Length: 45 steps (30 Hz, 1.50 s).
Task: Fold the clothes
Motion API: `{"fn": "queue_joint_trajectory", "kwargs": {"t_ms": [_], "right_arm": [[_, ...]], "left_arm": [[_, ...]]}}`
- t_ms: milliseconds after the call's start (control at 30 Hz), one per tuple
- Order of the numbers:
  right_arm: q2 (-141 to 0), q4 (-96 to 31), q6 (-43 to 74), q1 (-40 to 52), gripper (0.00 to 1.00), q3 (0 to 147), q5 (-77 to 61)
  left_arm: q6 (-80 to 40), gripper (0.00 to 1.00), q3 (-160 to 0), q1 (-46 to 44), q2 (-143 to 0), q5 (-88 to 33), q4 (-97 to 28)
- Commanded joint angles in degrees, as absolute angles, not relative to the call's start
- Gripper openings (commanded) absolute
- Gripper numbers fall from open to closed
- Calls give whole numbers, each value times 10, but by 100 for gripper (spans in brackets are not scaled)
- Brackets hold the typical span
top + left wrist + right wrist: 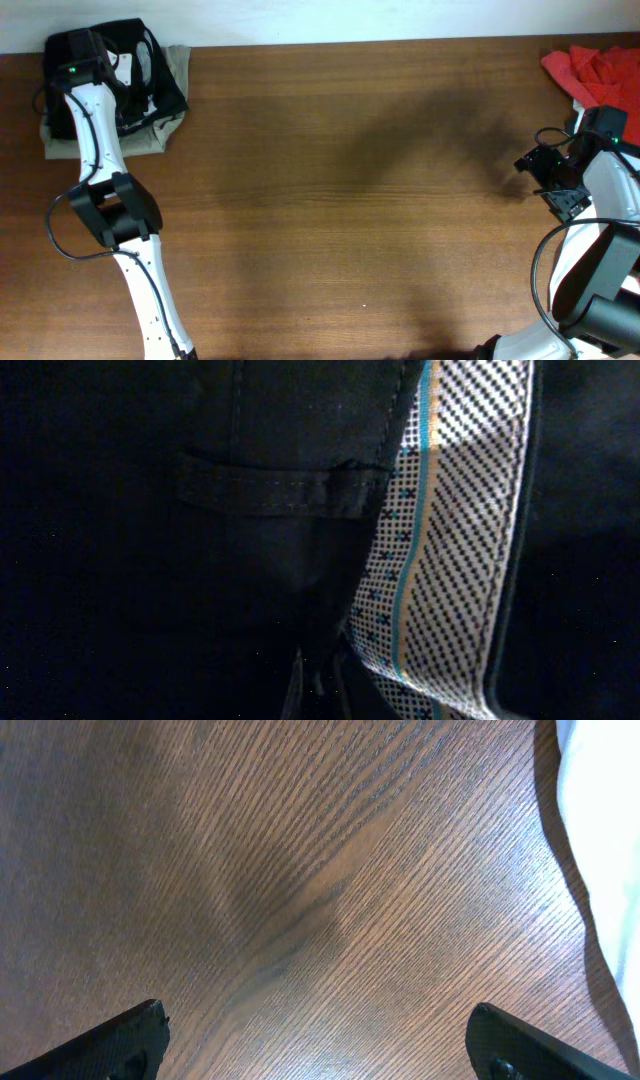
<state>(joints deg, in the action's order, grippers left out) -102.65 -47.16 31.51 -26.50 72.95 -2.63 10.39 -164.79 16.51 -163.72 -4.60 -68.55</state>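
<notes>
The black shorts lie bunched on the khaki shorts at the table's far left corner. My left gripper is down on them. The left wrist view is filled by the black shorts, with a belt loop and the dotted pale inner waistband; the fingers are lost in the dark. A red shirt lies at the far right corner. My right gripper hovers open and empty over bare wood. A white cloth edge shows at the right of that view.
The brown wooden table spans the view. The left arm's base stands at the front left, and the right arm's base at the front right.
</notes>
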Motion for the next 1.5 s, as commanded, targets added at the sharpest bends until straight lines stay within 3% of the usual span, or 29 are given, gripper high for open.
{"fn": "queue_joint_trajectory", "kwargs": {"t_ms": [0, 67, 100, 133, 167, 233, 433, 733, 800, 933, 1033, 1467], "right_arm": [[-1024, -471, 320, -267, 99, 734, -25], [-1024, -471, 320, -267, 99, 734, -25], [-1024, -471, 320, -267, 99, 734, -25], [-1024, -471, 320, -267, 99, 734, -25], [-1024, -471, 320, -267, 99, 734, -25], [-1024, -471, 320, -267, 98, 734, -25], [-1024, -471, 320, -267, 99, 734, -25], [-1024, -448, 320, -267, 99, 734, -6], [-1024, -449, 335, -267, 99, 734, -77], [-1022, -463, 302, -263, 98, 735, -379], [-995, -419, 241, -250, 99, 741, -477], [-460, -489, 193, -236, 99, 749, -428]], "left_arm": [[97, 11, -1696, 165, -1627, -181, -727], [96, 17, -1740, 165, -1606, -237, -734], [95, 33, -1762, 165, -1594, -258, -735], [87, 55, -1786, 165, -1583, -268, -738], [81, 66, -1799, 164, -1568, -275, -738], [82, 99, -1799, 162, -1520, -277, -745], [82, 99, -1799, 162, -1436, -277, -793], [82, 99, -1793, 162, -1434, -276, -902], [82, 99, -1793, 162, -1434, -276, -903], [82, 99, -1793, 162, -1434, -276, -903], [82, 99, -1793, 162, -1434, -276, -903], [82, 99, -1793, 162, -1434, -276, -903]]}}
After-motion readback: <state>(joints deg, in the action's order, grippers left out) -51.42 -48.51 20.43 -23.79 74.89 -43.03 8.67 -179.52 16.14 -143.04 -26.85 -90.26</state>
